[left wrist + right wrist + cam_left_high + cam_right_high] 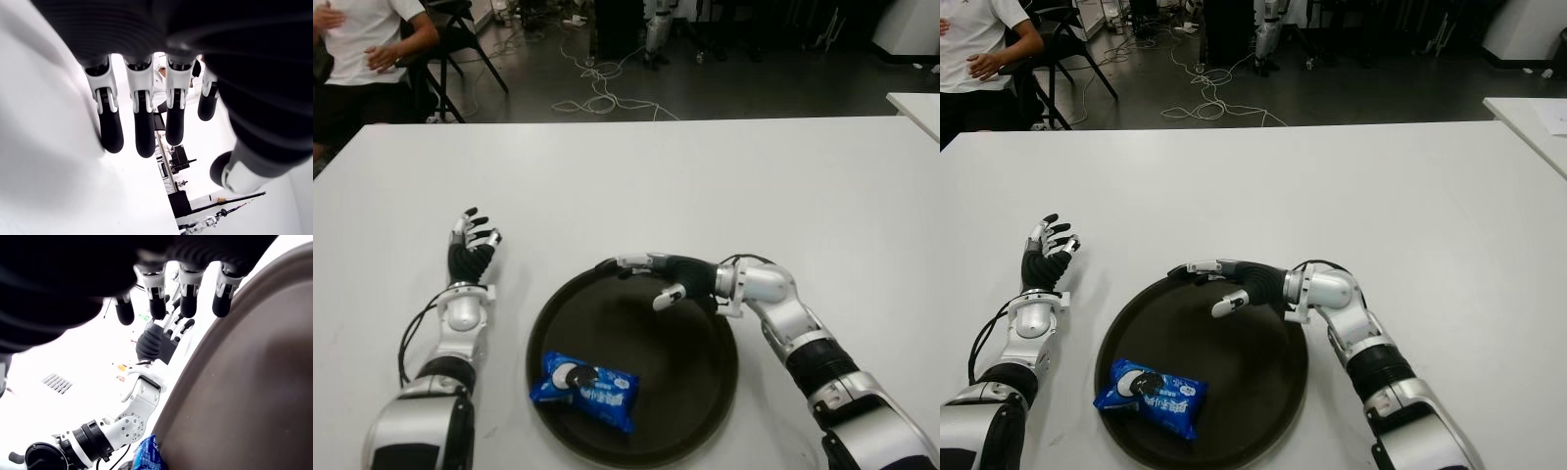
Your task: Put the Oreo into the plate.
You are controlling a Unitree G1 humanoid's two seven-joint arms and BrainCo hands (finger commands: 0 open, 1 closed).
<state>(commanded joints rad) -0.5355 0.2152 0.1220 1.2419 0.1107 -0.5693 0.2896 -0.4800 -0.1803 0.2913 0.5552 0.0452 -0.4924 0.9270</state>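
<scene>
The blue Oreo packet [584, 388] lies in the round dark plate [700, 392]. The right hand [641, 272], open and empty, is over the plate's far rim. The left hand [470, 245] is open too, left of the plate.

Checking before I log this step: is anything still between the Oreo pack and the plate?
No. The Oreo pack already lies inside the plate, near its front left. The right hand is open above the far rim, holding nothing.

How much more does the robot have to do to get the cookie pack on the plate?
It looks done already. The blue Oreo pack lies inside the dark plate, near its front-left edge. The right hand shows above the plate's far rim, fingers open and empty. The left hand is open beside the plate, on its left. Probably nothing is left except pulling the right arm away.
</scene>
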